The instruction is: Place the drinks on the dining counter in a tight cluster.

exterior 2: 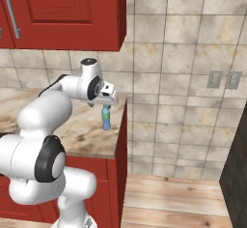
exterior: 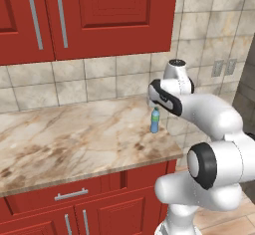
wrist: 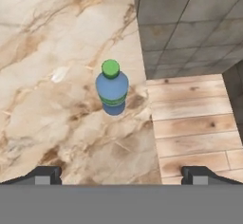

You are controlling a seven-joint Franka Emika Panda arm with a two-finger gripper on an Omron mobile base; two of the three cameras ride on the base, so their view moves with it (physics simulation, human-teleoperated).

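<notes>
A slim blue water bottle with a green cap stands upright near the right end of a marbled counter with a tiled backsplash. It is one of the drinks. My gripper hangs just above it, pointing down, open with nothing between its fingers. In the hand view the bottle sits ahead of the two fingertips, about centred between them. The dining counter is out of view.
The counter's right edge drops to a wooden floor close to the bottle. Red upper cabinets hang above the counter. Wall outlets sit on the tiled wall to the right. A dark unit stands at far right.
</notes>
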